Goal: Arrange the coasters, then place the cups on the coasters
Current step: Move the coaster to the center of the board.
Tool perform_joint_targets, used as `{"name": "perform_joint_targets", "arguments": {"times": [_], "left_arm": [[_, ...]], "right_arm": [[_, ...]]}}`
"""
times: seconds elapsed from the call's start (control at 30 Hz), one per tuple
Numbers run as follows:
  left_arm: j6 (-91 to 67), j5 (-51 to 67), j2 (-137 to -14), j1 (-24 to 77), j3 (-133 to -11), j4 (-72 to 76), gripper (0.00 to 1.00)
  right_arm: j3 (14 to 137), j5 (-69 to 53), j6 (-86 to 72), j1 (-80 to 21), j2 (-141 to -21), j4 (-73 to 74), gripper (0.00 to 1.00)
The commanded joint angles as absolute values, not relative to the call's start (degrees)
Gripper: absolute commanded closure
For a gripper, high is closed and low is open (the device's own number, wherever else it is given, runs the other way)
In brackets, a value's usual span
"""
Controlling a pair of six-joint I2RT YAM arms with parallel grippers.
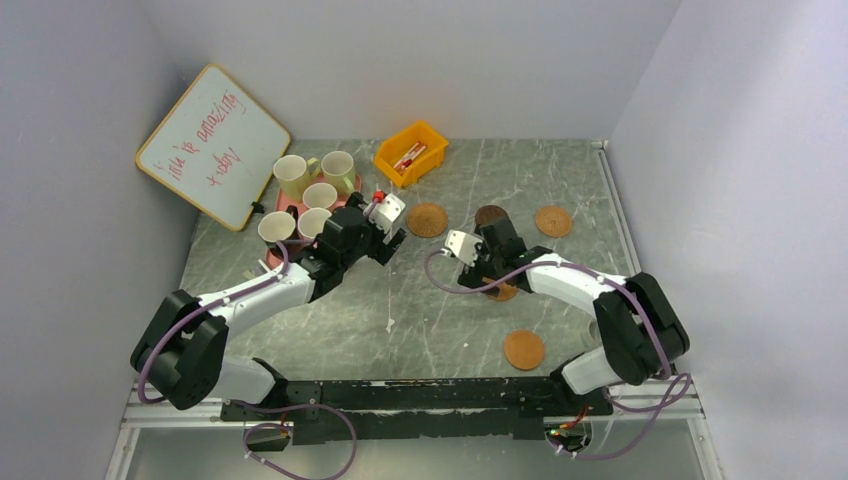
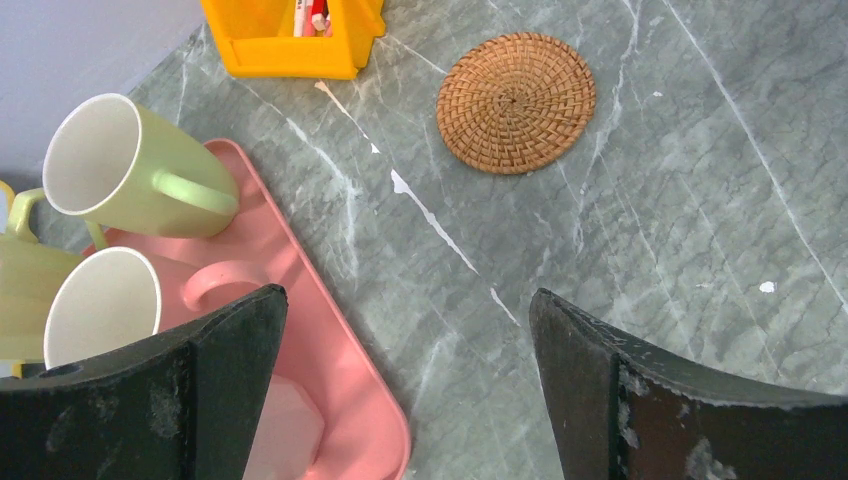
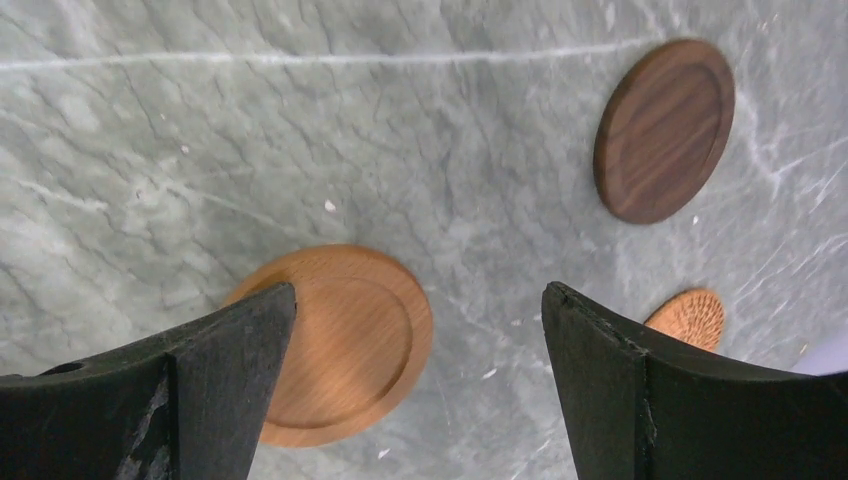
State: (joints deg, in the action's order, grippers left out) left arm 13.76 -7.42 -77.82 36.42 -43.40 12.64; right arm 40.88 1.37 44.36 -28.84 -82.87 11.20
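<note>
Item: orange-brown coaster (image 3: 345, 335). Lies flat on table (image 3: 300, 120) directly below right gripper (image 3: 417, 295), off-centre, partly under one finger (image 3: 200, 390). Round, no long axis. Right gripper spread wide, empty. Left gripper (image 2: 408, 300) likewise, farther off. Right arm nearer.

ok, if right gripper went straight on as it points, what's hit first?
Likely the orange-brown coaster, lying partly under one of the right gripper fingers, which are open; the other would land on bare table. Depth unclear.
</note>
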Motion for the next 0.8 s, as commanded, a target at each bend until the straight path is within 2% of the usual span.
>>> {"name": "perform_joint_targets", "arguments": {"times": [0.0,0.53,0.77], "left_arm": [[13.09,-7.52,-77.01,36.12,-43.56,14.86,0.04],[13.17,-8.16,-77.16,36.03,-43.68,14.94,0.04],[13.11,-8.04,-77.40,35.95,-43.68,14.96,0.04]], "right_arm": [[40.80,-2.45,44.04,-32.50,-86.59,11.51,0.00],[46.47,-2.66,40.47,-40.49,-93.10,8.68,0.00],[45.16,-0.86,40.52,-42.01,-92.67,6.09,0.00]]}}
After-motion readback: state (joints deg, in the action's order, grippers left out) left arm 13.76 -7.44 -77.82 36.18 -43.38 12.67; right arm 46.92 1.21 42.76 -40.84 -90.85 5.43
